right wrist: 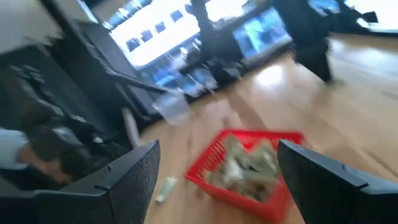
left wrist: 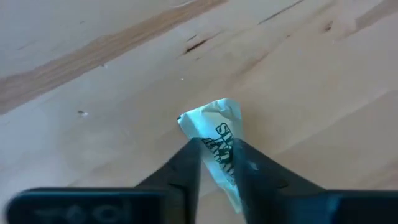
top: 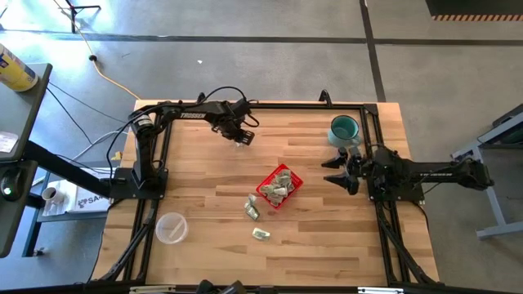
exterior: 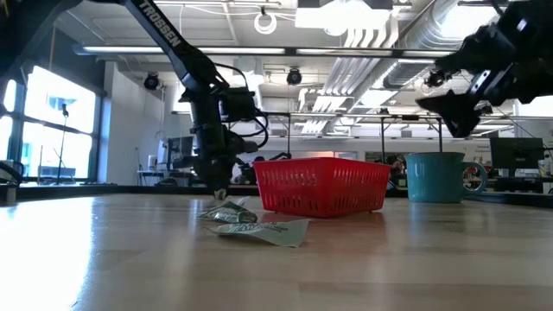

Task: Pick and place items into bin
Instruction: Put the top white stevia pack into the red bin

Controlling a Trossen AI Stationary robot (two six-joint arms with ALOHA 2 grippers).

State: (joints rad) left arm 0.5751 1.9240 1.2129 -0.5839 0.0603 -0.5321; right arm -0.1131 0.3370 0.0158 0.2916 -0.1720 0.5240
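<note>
The left gripper (left wrist: 217,165) jaws pinch one packet (left wrist: 214,134) on the far counter (top: 204,171). The right gripper (right wrist: 217,168) jaws stand fully open, empty, right of the red basket (top: 279,186).

We see the red mesh basket (top: 280,187) mid-frame holding crumpled green-white packets (top: 279,189); two more packets (top: 257,222) lie lower left.

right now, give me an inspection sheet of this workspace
surface: wooden table, bare planks around the work
job's things: red mesh basket holding several packets; two loose packets on the table near it; another packet between the left gripper's fingers
clutter: teal mug by the right arm; clear plastic cup near the left front
grippers: left gripper down at the table, closing on its packet; right gripper open, raised, empty
cables: yellow cable on the floor
surroundings: concrete floor, a person partly seen at the table's front edge
</note>
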